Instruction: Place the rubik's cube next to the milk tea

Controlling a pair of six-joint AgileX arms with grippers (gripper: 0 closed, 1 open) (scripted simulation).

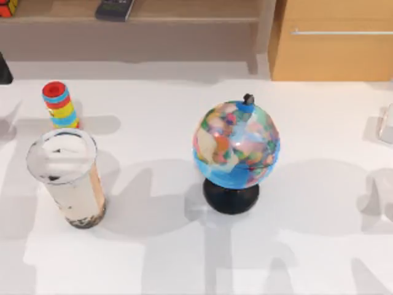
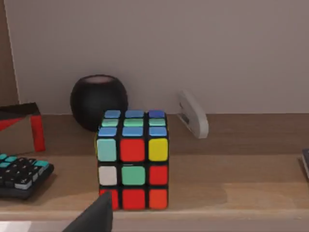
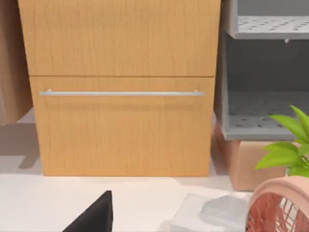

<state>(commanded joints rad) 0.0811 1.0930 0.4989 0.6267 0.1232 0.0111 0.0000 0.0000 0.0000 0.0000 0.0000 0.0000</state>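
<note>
While the rubik's cube (image 1: pixel 7 7) sits untouched on the shelf (image 1: pixel 184 18) at the far-left corner of the top view, milk tea (image 1: pixel 67 178) stands on the worktop (image 1: pixel 319 246), well apart from it, with a striped ringed cylinder (image 1: pixel 59 104) just behind and a globe (image 1: pixel 236 147) to its right. Left wrist view: cube (image 2: pixel 133 159) dead ahead of the left claw (image 2: pixel 94 217), near; one dark fingertip visible, probably spread, cannot tell. Right wrist view: right claw (image 3: pixel 94 215) parked facing a wooden drawer (image 3: pixel 120 125); state unclear. Nothing done; grasp, carry and placement remain.
</note>
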